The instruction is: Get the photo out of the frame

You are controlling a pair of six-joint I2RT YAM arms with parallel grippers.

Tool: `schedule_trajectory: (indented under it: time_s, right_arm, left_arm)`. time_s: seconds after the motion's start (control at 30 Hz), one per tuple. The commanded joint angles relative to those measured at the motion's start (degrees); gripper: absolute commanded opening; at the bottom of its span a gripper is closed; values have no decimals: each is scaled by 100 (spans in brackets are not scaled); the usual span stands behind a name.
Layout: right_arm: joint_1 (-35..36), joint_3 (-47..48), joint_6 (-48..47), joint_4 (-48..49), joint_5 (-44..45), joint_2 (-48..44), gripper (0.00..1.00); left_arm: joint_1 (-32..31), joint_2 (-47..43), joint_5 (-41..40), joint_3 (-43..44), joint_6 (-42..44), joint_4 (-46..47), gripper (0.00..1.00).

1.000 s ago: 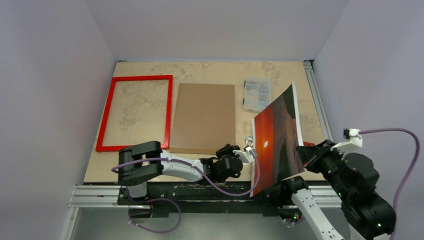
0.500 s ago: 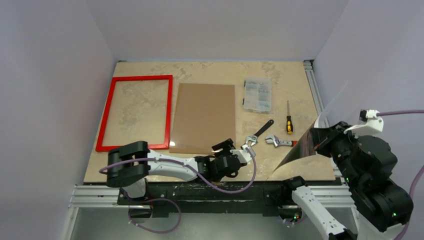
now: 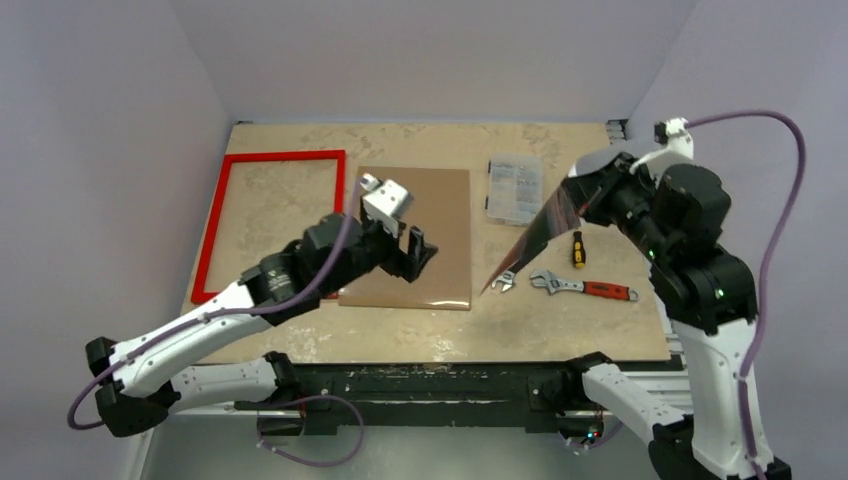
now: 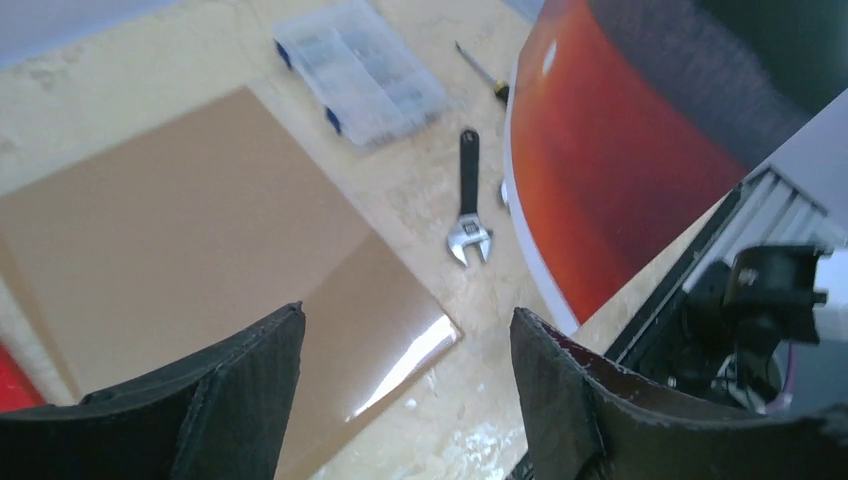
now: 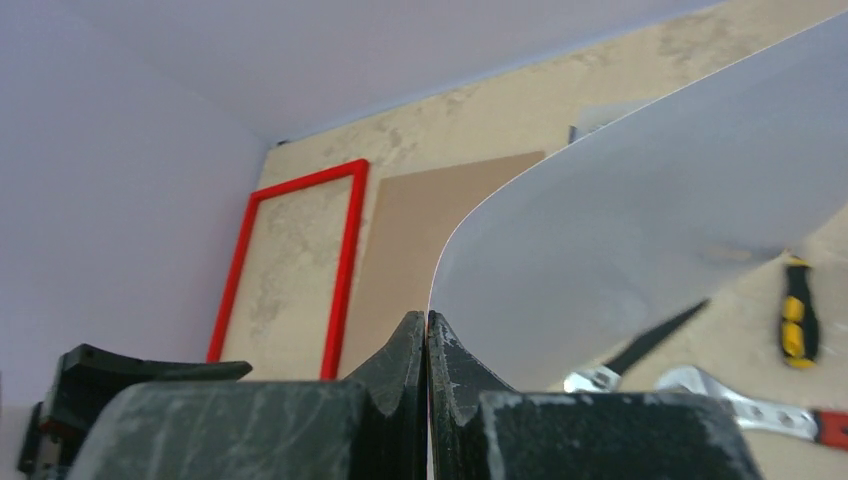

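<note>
The photo hangs in the air over the table's right side, curved and tilted, and I see it nearly edge-on. Its red-orange sunset face fills the left wrist view's upper right; its pale back fills the right wrist view. My right gripper is shut on the photo's edge. My left gripper hovers open above the brown backing board, with nothing between its fingers. The red frame lies flat at the far left, with bare table showing inside it.
A clear parts organizer sits at the back right. A yellow-handled screwdriver, a black wrench and a red-handled wrench lie on the table under and beside the photo. Walls stand close on three sides.
My left gripper opened and swung up and left over the backing board. My right arm carried the photo up and toward the back.
</note>
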Motion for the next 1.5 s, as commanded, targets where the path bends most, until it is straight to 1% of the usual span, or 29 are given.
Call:
schedule_trajectory:
  time_s: [0.0,0.07,0.1,0.17,0.23,0.33,0.4,0.53,0.63,0.73,0.83,0.97,1.13,1.2,1.3,1.37,1.47]
  right_arm:
    - [2,179,691,1925,-1326,932,0]
    - [150,468,1005,2366,-1575,1347,0]
    - [386,667,1072,2533,-1555,1554,0]
    - [898,1114,1064,2706,-1204,1937,0]
    - [1167,1312,1146,2955,-1026,2193,0]
    - [1184,552,1666,3652,-539,2052,0]
    - [1183,-95,1788,3824,-229,1884,0]
    - [1166,-1885,2176,4300,511,1397,0]
    - [1120,-2979,2546,4590,750,1256,0]
    - [1123,-3998,3049,4923,998,1230,0]
    - [1127,-4720,3372,5241,1181,1381,0]
    - [1244,-5234,3617,5535,1243,1612,0]
    - [1395,-5560,3887,5761,1305,1797,0]
    - [1600,-5526,3980,5870,1382,1940,0]
    - [1956,-5300,4132,5679,1850,2125,0]
    - [2022,-5241,4114,5813,1822,2264,0]
    - [2145,-5072,4146,5685,1842,2507,0]
  left_arm:
    - [988,-448,730,1172,-12,-1283,73]
    - [1256,-515,482,1569,276,-1546,73]
    - [1358,-564,336,1707,395,-1593,74]
    - [1552,-632,157,1913,587,-1622,74]
    - [1668,-687,-68,1990,753,-1579,75]
    - [1686,-852,-512,1725,1022,-1222,74]
    - [1707,-988,-708,1368,1233,-877,74]
    - [1721,-1107,-897,794,1448,-569,74]
    - [1796,-1076,-695,423,1407,-321,74]
    - [1818,-943,-543,474,1275,-480,73]
    - [1825,-951,-437,453,1239,-470,73]
    - [1844,-920,-411,396,1215,-444,73]
    - [1923,-729,-169,427,1090,-473,72]
    - [1983,-676,-59,435,1030,-487,72]
    - [2090,-621,58,437,940,-486,71]
    - [2131,-581,108,437,899,-495,71]
    - [2151,-539,141,444,883,-497,71]
